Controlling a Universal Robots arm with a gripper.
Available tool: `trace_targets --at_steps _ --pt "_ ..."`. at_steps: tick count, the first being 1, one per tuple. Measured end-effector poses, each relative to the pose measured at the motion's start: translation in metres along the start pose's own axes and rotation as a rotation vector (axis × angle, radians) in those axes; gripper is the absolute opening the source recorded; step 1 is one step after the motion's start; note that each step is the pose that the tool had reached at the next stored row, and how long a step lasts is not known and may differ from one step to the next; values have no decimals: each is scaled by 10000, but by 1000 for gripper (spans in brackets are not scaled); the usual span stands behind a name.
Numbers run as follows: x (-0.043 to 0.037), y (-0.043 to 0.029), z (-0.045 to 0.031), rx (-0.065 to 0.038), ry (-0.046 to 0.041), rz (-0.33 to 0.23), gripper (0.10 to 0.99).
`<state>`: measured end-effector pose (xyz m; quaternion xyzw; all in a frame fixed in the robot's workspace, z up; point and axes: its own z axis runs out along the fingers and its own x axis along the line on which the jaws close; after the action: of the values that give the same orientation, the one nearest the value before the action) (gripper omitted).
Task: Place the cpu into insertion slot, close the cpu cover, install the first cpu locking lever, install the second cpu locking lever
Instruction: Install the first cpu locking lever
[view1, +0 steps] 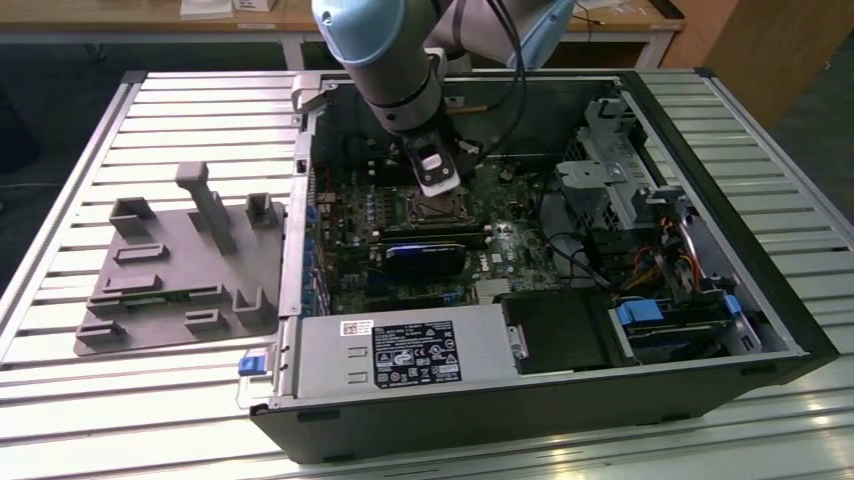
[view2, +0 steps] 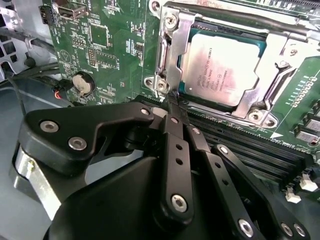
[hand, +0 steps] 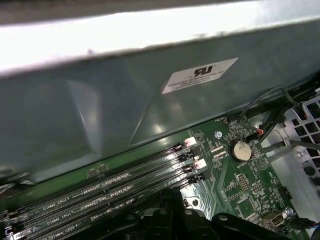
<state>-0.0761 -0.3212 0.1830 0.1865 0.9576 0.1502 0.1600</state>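
We find the cpu (view2: 220, 65) seated flat in the insertion slot (view1: 435, 211), metal top facing up and edges square to the slot. Being square, it shows no long axis. The cpu cover (view2: 270, 80) lies closed over its rim. The tool (view2: 172, 100) is clenched, its tip at the cover's corner, inside the computer case (view1: 534, 400) on the worktop (view1: 160, 100).

Robot arm (view1: 396, 85): a grey tubular link with a pale-blue joint cap (view1: 363, 30) above the pincer (view2: 172, 97) and black cables (view1: 509, 45) alongside. The pincer has matte black linkage bars, silver screws (view2: 179, 202) and a silver band (view2: 22, 167) at its base.
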Motion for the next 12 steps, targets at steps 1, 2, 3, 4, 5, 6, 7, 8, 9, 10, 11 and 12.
trace_targets --at_steps 1,2,3,4,5,6,7,8,9,10,11,12 --pt "0 -3 2 -6 2 3 102" --pt "0 -6 5 -9 3 4 102" --pt "0 -9 8 -13 4 5 102" --pt "0 -13 11 -16 4 5 102" --pt "0 -14 11 -16 4 7 102" --pt "0 -15 11 -21 7 9 102" --pt "0 -15 11 -28 10 12 102" --pt "0 -15 12 -32 11 13 102" --pt "0 -15 12 -35 11 14 102" --pt "0 -15 12 -36 11 14 102" --pt "-1 -14 9 -37 10 14 102" --pt "-3 -11 3 -39 10 14 102"
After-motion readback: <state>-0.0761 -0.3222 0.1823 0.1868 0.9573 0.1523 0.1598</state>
